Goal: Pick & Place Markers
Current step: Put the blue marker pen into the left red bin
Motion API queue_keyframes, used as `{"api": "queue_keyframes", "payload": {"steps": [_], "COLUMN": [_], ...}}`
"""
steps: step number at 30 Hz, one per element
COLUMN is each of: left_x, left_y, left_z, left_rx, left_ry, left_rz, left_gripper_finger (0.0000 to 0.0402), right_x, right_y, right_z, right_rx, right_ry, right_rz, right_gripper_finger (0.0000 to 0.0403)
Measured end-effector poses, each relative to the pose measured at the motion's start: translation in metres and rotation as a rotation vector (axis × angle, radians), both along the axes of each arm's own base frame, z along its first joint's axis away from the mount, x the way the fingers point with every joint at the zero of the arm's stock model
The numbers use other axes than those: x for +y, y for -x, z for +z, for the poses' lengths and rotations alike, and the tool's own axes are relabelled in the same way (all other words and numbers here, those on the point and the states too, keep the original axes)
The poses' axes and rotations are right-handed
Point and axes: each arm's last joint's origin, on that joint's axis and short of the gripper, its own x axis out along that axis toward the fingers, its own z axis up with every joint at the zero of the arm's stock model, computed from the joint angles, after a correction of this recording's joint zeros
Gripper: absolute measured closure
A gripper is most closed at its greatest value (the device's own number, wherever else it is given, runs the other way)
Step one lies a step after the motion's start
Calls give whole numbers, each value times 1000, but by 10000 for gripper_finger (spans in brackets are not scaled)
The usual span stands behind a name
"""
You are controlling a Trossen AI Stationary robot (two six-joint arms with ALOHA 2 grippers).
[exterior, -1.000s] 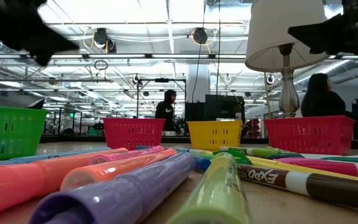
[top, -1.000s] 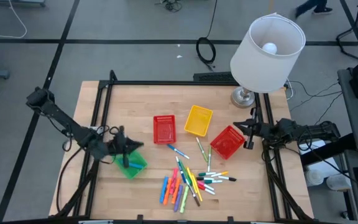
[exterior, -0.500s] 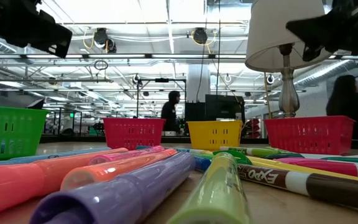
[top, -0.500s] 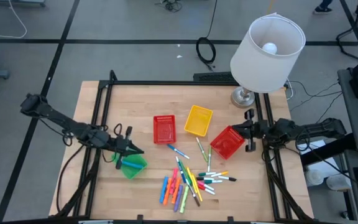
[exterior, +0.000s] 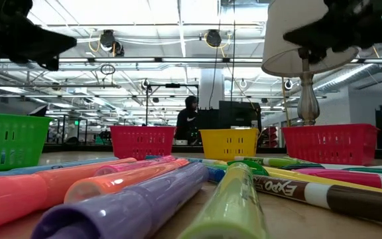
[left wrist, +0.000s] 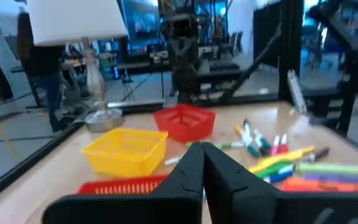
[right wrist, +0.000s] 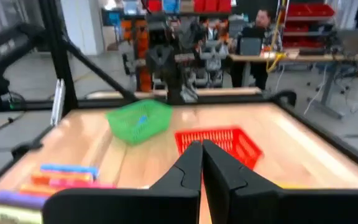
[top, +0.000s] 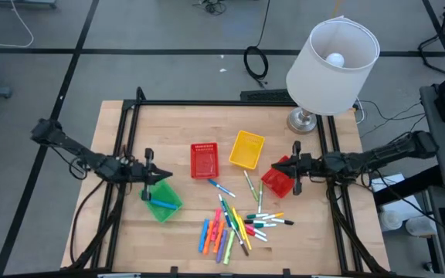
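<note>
While both sets of fingers hover clenched and empty, the markers lie between them.

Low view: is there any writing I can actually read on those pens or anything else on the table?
"EXPO": on the dark brown barrel of the marker lying at the front right of the low view.
Marks on the other markers in the high view: too small to read.
Baskets, lamp and room behind: no writing that can be read.
</note>
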Motion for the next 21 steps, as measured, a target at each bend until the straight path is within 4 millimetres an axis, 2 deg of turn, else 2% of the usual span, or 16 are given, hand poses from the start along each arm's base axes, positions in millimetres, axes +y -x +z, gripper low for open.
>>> {"api": "queue_keyframes", "payload": {"steps": [3,7,13,17,21], "left_x": [-1,-1,4,6,9], "left_y": [1,2,3,4,4], "left_z": [1,1,11,16,17], "left_rx": [-11,-11,-83,-118,-116], "left_ry": [-7,-43,-76,-144,-179], "left_rz": [-6,38,200,246,293], "left_gripper_finger": [398,395,371,381,397], "right_x": [6,15,23,29,33], "right_y": [-9,-23,-45,-61,-79], "right_z": [11,14,-4,-15,-14], "right_rx": [3,46,179,255,323], "right_ry": [36,90,77,71,48], "right_rz": [24,44,-26,-31,-45], "right_gripper_finger": [403,403,403,403,403]}}
